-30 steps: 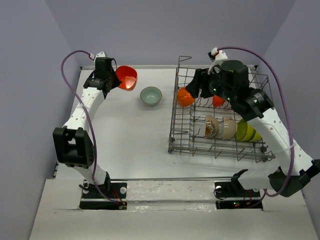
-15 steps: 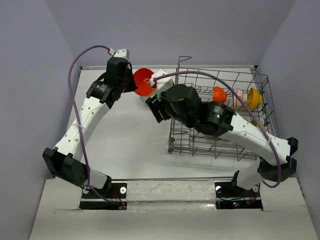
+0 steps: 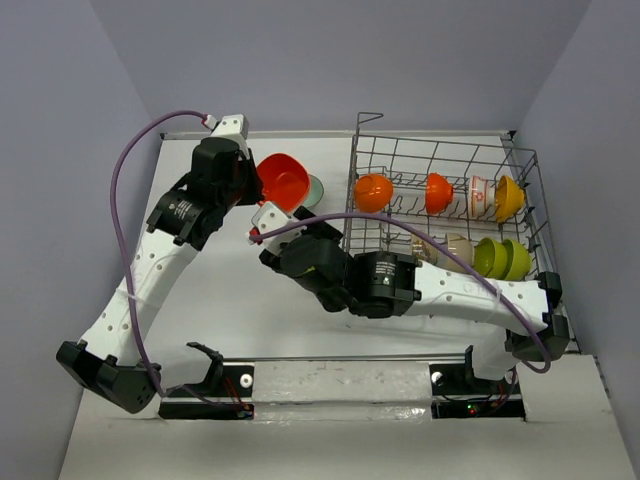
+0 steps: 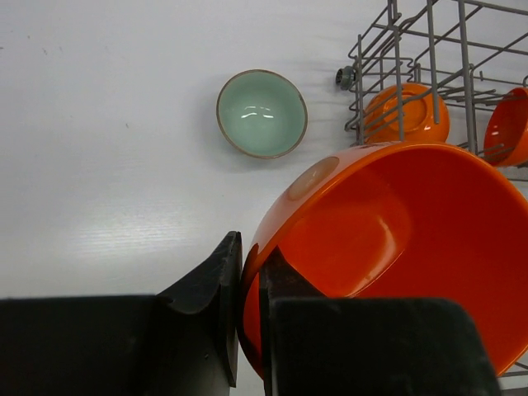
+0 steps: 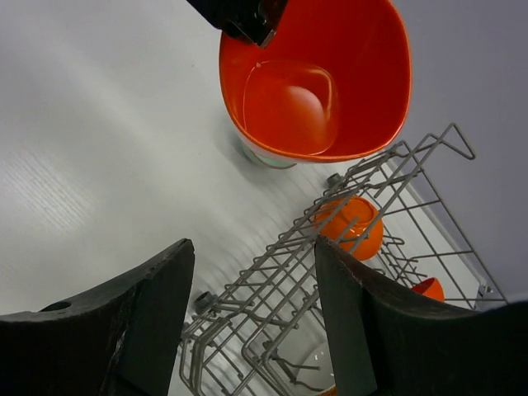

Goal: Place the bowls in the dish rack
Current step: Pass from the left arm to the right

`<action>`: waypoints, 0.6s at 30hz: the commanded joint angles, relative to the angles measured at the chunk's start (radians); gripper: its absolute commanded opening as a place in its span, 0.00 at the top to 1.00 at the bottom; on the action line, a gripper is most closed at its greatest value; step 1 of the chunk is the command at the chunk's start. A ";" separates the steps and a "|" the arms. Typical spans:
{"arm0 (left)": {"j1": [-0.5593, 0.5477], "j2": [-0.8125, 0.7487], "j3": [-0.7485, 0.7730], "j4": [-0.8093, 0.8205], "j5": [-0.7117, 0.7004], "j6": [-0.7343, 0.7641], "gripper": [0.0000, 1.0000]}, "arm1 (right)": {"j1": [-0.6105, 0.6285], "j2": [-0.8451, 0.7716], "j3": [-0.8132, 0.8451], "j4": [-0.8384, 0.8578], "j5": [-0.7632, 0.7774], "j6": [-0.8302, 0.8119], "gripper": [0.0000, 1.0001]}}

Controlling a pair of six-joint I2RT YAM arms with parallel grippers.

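Observation:
My left gripper (image 3: 258, 180) is shut on the rim of a red-orange bowl (image 3: 284, 180) and holds it tilted above the table, just left of the dish rack (image 3: 352, 240). In the left wrist view the fingers (image 4: 250, 264) pinch the bowl's wall (image 4: 396, 239). A pale teal bowl (image 4: 261, 113) sits on the table under it, partly hidden in the top view (image 3: 315, 188). My right gripper (image 3: 290, 245) is open and empty (image 5: 256, 280), near the rack's left side, facing the held bowl (image 5: 318, 74).
The rack holds a back row of an orange bowl (image 3: 372, 192), a red-orange bowl (image 3: 437, 192), a patterned white bowl (image 3: 480, 197) and an orange-yellow bowl (image 3: 508, 197). A beige bowl (image 3: 450, 250) and lime green bowls (image 3: 495, 258) lie nearer. The rack's wires (image 5: 330, 247) run below my right fingers.
My left arm has carried the red-orange bowl right, toward the rack. My right arm has left the space above the rack and swung left and nearer, over the table beside the rack.

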 commanded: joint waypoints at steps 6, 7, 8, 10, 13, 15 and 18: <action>-0.002 -0.071 -0.058 0.048 0.057 0.033 1.00 | 0.041 0.040 -0.001 0.184 0.130 -0.156 0.34; -0.002 -0.071 -0.060 0.048 0.057 0.036 1.00 | 0.041 0.046 0.000 0.190 0.133 -0.164 0.34; -0.002 -0.074 -0.060 0.043 0.058 0.037 1.00 | 0.041 0.049 -0.003 0.204 0.132 -0.170 0.34; -0.002 -0.076 -0.055 0.034 0.066 0.042 1.00 | 0.041 0.049 -0.004 0.216 0.123 -0.187 0.34; -0.002 -0.083 -0.052 0.031 0.087 0.040 1.00 | 0.041 0.041 -0.007 0.237 0.103 -0.201 0.34; -0.003 -0.085 -0.049 0.026 0.106 0.037 1.00 | 0.041 0.041 -0.009 0.243 0.103 -0.213 0.34; -0.003 -0.094 -0.049 0.023 0.126 0.039 1.00 | 0.041 0.041 -0.006 0.253 0.092 -0.235 0.34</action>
